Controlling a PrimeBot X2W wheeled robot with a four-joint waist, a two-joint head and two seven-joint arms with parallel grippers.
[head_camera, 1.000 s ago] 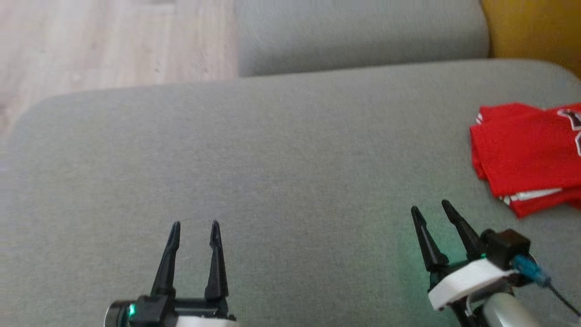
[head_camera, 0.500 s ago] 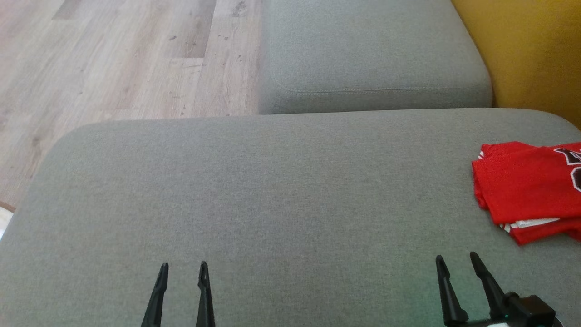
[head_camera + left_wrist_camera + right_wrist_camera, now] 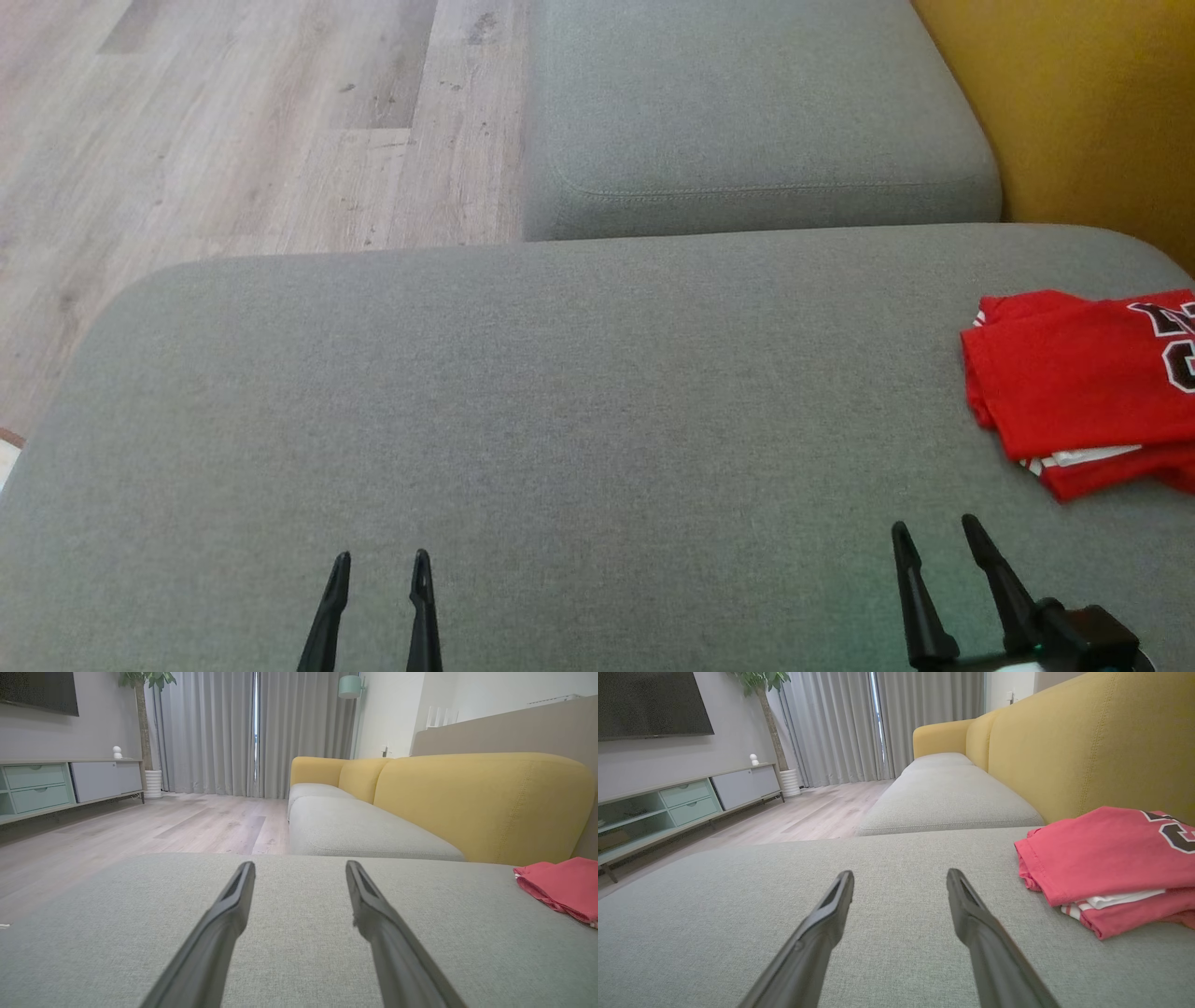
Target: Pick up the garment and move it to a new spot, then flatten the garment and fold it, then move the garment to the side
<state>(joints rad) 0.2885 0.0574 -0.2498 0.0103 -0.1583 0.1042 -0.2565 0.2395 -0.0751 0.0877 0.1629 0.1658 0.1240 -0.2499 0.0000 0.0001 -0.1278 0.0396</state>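
Evidently the folding is done: the garment (image 3: 1074, 392) lies as a compact red stack with white trim showing between its layers and part of a dark printed letter or numeral on top. It sits at the far right of the grey seat cushion (image 3: 560, 392), close to the yellow backrest (image 3: 1074, 103), and the head view cuts off its right side. The broad middle of the cushion is bare. From this layout I judge that the last step, setting the garment to the side, is finished or all but finished.

If anything is left to do, it would be a small nudge to square the stack. That would fall to the right hand, which would have to reach forward and to the right and come in low at the stack's near edge so the layers do not slide apart.

The left hand (image 3: 381, 555) is at the lower left of the head view, its two dark fingers spread and holding nothing. In its wrist view it (image 3: 300, 863) points low along the cushion toward the wooden floor (image 3: 233, 121) beyond. The right hand (image 3: 934, 523) sits at the lower right, likewise spread and empty. It is near the garment but clear of it, with bare cushion between them. In its own view the fingers (image 3: 966, 905) lie nearly level over the fabric, and the red stack (image 3: 1106, 858) is off to the right.
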